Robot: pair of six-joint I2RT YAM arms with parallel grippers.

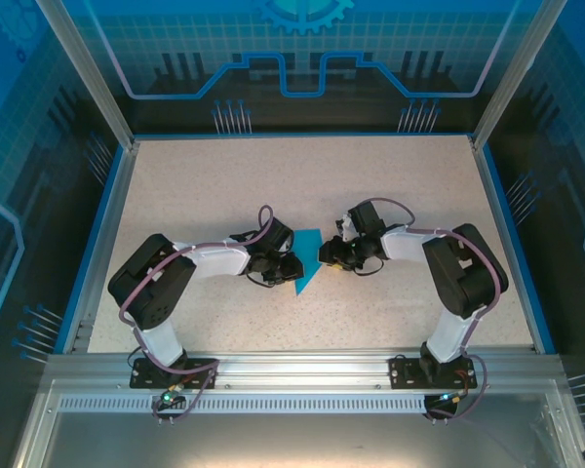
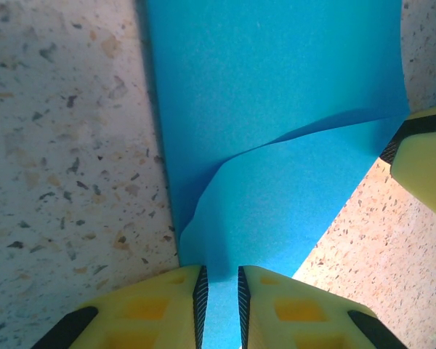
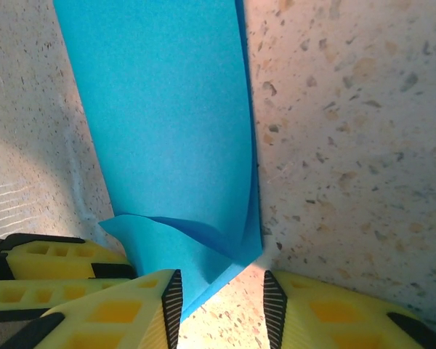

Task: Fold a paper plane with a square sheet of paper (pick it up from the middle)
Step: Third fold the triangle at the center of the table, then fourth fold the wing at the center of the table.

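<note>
The sheet of paper (image 1: 306, 255), bright blue, lies folded into a pointed wedge at the middle of the table between both grippers. In the left wrist view the paper (image 2: 276, 94) has a loose flap curling up, and a strip of it runs into the narrow gap of my left gripper (image 2: 222, 280), whose jaws stand slightly apart. My left gripper (image 1: 291, 265) is at the wedge's left edge. My right gripper (image 1: 324, 255) is at its right edge. In the right wrist view the right gripper (image 3: 221, 287) is open; the paper (image 3: 160, 109) has a corner beside its left pad, with bare table between the pads.
The speckled beige table (image 1: 370, 185) has a raised blue rim (image 1: 102, 234) and metal corner posts (image 1: 88, 68) with clear walls. A right-gripper finger (image 2: 429, 160) shows close by in the left wrist view, and left-gripper fingers (image 3: 36, 262) in the right wrist view.
</note>
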